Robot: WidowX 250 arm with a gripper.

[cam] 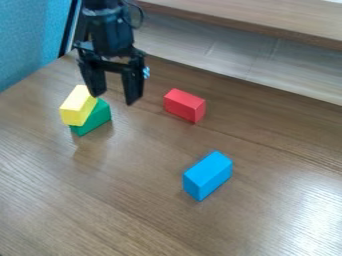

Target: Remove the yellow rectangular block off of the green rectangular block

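Brown table (pixel 127 200) lay beneath, black pincer (pixel 114 99) hung spread wide, blue block (pixel 208 175) lay well apart from it, yellow block (pixel 77 105) sat askew atop green block (pixel 94 121), seemingly just beside the pincer, red block (pixel 184 105) near the pincer's other side.

Your table (pixel 113 215) was brown wood with visible grain, and a bright glare lay at its lower right in the camera view. On it you had four blocks: the green block (pixel 99 119) toward the left with the yellow block on top, the red block (pixel 184 105) near the far edge, and the blue block (pixel 208 175) nearer you, right of centre.
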